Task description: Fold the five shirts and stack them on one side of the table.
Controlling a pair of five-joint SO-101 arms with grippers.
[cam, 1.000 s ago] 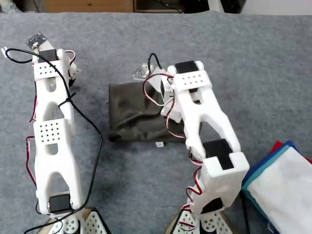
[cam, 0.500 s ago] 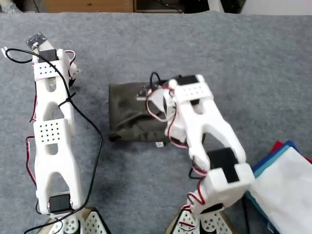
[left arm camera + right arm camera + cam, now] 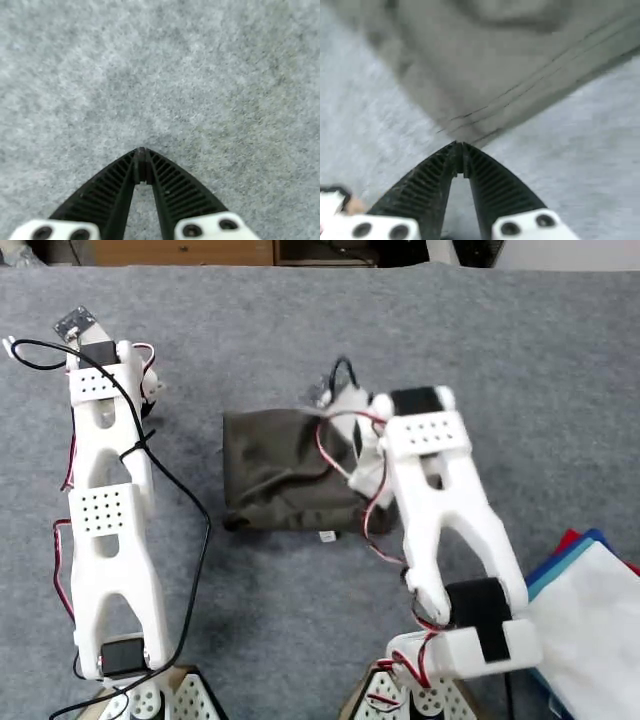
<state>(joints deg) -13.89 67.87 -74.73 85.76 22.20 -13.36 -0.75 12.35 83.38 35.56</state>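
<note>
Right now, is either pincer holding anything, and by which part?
Left pincer: shut, nothing held. Right pincer: shut, tips at the hem of the dark shirt; a pinch cannot be told.

The left hand, fingertips pressed together, sits over grey carpeted table.

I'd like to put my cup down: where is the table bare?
Bare: the far strip of table beyond the dark shirt, the gap between left arm and shirt, the far right beyond the folded stack. Crowded where the right arm overhangs the shirt.
</note>
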